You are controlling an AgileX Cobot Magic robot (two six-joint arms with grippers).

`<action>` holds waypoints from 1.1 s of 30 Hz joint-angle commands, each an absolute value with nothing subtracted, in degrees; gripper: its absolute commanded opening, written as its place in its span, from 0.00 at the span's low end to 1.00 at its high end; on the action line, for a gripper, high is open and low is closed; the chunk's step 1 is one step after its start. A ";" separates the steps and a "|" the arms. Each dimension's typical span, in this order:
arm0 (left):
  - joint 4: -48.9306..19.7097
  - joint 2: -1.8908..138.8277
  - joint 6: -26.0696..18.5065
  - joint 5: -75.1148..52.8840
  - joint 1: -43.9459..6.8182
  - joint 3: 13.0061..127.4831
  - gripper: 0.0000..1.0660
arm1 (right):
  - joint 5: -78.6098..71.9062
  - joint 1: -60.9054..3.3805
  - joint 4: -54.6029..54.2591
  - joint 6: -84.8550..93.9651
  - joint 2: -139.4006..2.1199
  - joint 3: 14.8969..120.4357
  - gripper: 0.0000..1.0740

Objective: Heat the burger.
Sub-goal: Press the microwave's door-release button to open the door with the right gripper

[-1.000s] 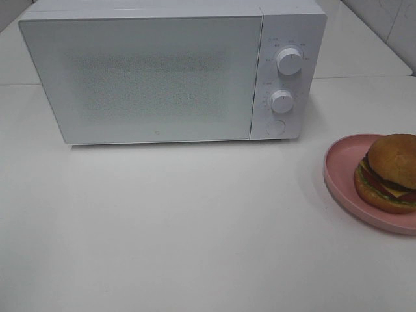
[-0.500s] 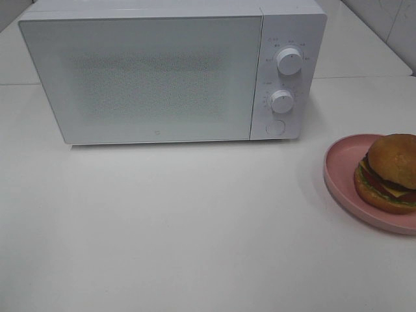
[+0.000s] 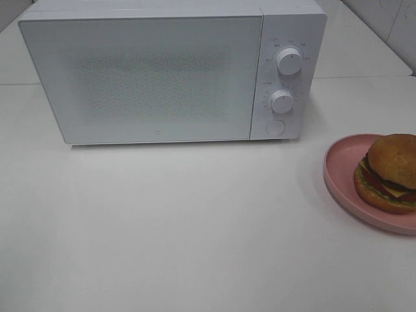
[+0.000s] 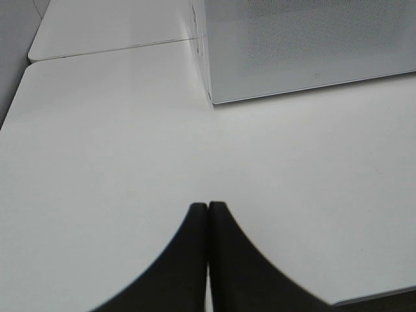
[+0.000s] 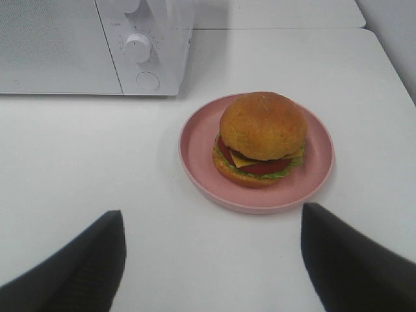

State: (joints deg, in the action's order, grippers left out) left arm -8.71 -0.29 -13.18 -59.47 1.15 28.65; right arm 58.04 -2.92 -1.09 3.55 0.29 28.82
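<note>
The burger [image 3: 390,172] [image 5: 262,138], a golden bun with patty, cheese, tomato and lettuce, sits on a pink plate [image 3: 341,175] [image 5: 195,140] at the table's right edge. A white microwave [image 3: 156,71] [image 4: 305,45] [image 5: 84,45] stands at the back with its door closed. Neither arm shows in the exterior high view. In the right wrist view my right gripper [image 5: 211,250] stands wide open, short of the plate, its dark fingers [image 5: 78,266] either side of the frame. In the left wrist view my left gripper [image 4: 208,211] is shut, empty, above bare table in front of the microwave's left corner.
The microwave has two round knobs [image 3: 288,60] and a round button [image 3: 275,127] on its right panel. A seam [image 4: 110,49] divides the white table [image 3: 195,227] behind the microwave's left side. A tiled wall [image 3: 390,19] rises at the back right.
</note>
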 commanded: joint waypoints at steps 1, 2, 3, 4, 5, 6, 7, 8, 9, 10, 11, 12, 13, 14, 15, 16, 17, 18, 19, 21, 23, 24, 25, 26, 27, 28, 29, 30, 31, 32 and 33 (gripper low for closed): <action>-8.94 -1.60 -12.89 -59.47 0.80 28.53 0.00 | 57.24 -2.52 -0.97 3.27 1.60 28.99 0.66; -8.94 -1.60 -12.89 -59.47 0.80 28.53 0.00 | 57.24 -2.52 -0.97 3.27 1.60 28.99 0.66; -8.94 -1.60 -12.89 -59.47 0.80 28.53 0.00 | 57.24 -2.52 -0.97 3.27 1.60 28.99 0.66; -8.94 -1.60 -12.89 -59.47 0.80 28.53 0.00 | 57.24 -2.52 -0.97 3.27 1.60 28.99 0.66; -8.94 -1.60 -12.89 -59.47 0.80 28.53 0.00 | 57.24 -2.52 -0.97 3.27 1.60 28.99 0.66; -8.94 -1.60 -12.89 -59.47 0.80 28.53 0.00 | 57.24 -2.52 -0.97 3.27 1.60 28.99 0.66; -8.94 -1.60 -12.89 -59.47 0.80 28.53 0.00 | 57.24 -2.52 -0.97 3.27 1.60 28.99 0.66; -8.94 -1.60 -12.89 -59.47 0.80 28.53 0.00 | 57.24 -2.52 -0.97 3.27 1.60 28.99 0.66; -8.94 -1.60 -12.89 -59.47 0.80 28.53 0.00 | 57.24 -2.52 -0.97 3.27 1.60 28.99 0.66; -8.94 -1.60 -12.89 -59.47 0.80 28.53 0.00 | 57.24 -2.52 -0.97 3.27 1.60 28.99 0.66; -8.94 -1.60 -12.89 -59.47 0.80 28.53 0.00 | 57.24 -2.52 -0.97 3.27 1.60 28.99 0.66; -8.94 -1.60 -12.89 -59.47 0.80 28.53 0.00 | 57.24 -2.52 -0.97 3.27 1.60 28.99 0.66; -8.94 -1.60 -12.89 -59.47 0.80 28.53 0.00 | 57.24 -2.52 -0.97 3.27 1.60 28.99 0.66; -8.94 -1.60 -12.89 -59.47 0.80 28.53 0.00 | 57.24 -2.52 -0.97 3.27 1.60 28.99 0.66; -8.94 -1.60 -12.89 -59.47 0.80 28.53 0.00 | 57.24 -2.52 -0.97 3.27 1.60 28.99 0.66; -8.94 -1.60 -12.89 -59.47 0.80 28.53 0.00 | 57.24 -2.52 -0.97 3.27 1.60 28.99 0.66; -8.94 -1.60 -12.89 -59.47 0.80 28.53 0.00 | 56.89 -2.52 -0.97 3.27 1.20 29.11 0.66; -8.94 -1.60 -12.89 -59.47 0.80 28.53 0.00 | 56.89 -2.52 -0.97 3.27 1.20 29.11 0.66; -8.94 -1.60 -12.89 -59.47 0.80 28.53 0.00 | 56.38 -2.52 -1.03 3.27 0.23 29.51 0.66; -8.94 -1.60 -12.89 -59.47 0.80 28.53 0.00 | 55.63 -2.52 -1.15 3.27 -0.46 29.79 0.66; -8.94 -1.60 -12.89 -59.47 0.80 28.53 0.00 | 51.39 -2.52 -1.15 3.27 -3.15 30.31 0.66; -8.94 -1.60 -12.89 -59.47 0.80 28.53 0.00 | 51.39 -2.52 -1.15 3.27 -3.15 30.31 0.66; -8.94 -1.60 -12.89 -59.47 0.80 28.53 0.00 | 47.21 -2.52 -1.15 3.27 -5.50 30.31 0.66; -8.94 -1.60 -12.89 -59.47 0.80 28.53 0.00 | 45.66 -2.52 -1.15 3.27 -6.59 30.31 0.66; -8.94 -1.60 -12.89 -59.47 0.80 28.53 0.00 | 45.66 -2.52 -1.15 3.27 -6.59 30.31 0.66; -8.94 -1.60 -12.89 -59.47 0.80 28.53 0.00 | 42.46 -2.52 -1.15 3.27 -9.68 30.31 0.65; -8.94 -1.60 -12.89 -59.47 0.80 28.53 0.00 | 42.46 -2.52 -1.15 3.27 -9.68 30.31 0.65; -8.94 -1.60 -12.89 -59.47 0.80 28.53 0.00 | 39.19 -2.52 -1.15 3.27 -12.83 30.31 0.64; -8.94 -1.60 -12.89 -59.47 0.80 28.53 0.00 | 39.19 -2.52 -1.15 3.27 -12.83 30.31 0.64; -8.94 -1.60 -12.89 -59.47 0.80 28.53 0.00 | 37.64 -2.52 -1.15 3.27 -14.61 30.31 0.63; -8.94 -1.60 -12.89 -59.47 0.80 28.53 0.00 | 34.66 -2.52 -1.15 3.32 -17.88 30.31 0.61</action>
State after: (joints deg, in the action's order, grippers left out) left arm -8.71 -0.29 -13.18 -59.47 1.15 28.65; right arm 39.36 -2.92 -1.15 3.55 -14.32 29.97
